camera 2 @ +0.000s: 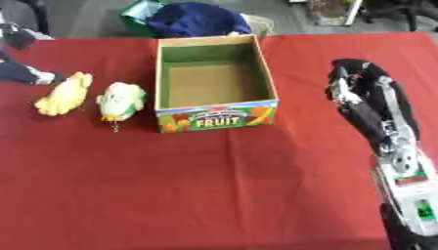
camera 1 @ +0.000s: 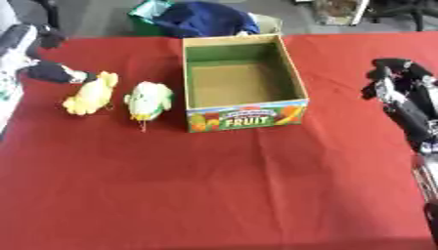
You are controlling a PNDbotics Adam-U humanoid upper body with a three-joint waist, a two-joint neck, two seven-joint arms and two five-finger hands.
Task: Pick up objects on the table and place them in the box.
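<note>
An open cardboard box [camera 1: 248,114] with a "FRUIT" label on its front wall stands at the middle back of the red table [camera 1: 214,190]; its inside looks empty. Left of it lie a pale green and white toy [camera 1: 149,100] and, further left, a yellow one [camera 1: 90,93]. My left hand [camera 1: 53,73] comes in from the left edge and its tip reaches the yellow toy's top end. Well to the right of the box my right hand [camera 2: 352,85] hovers with relaxed fingers, holding nothing.
Beyond the table's far edge sit a blue cloth [camera 1: 205,19] and a green bag [camera 1: 145,14]. The red cloth spreads wide in front of the box and between the box and my right arm.
</note>
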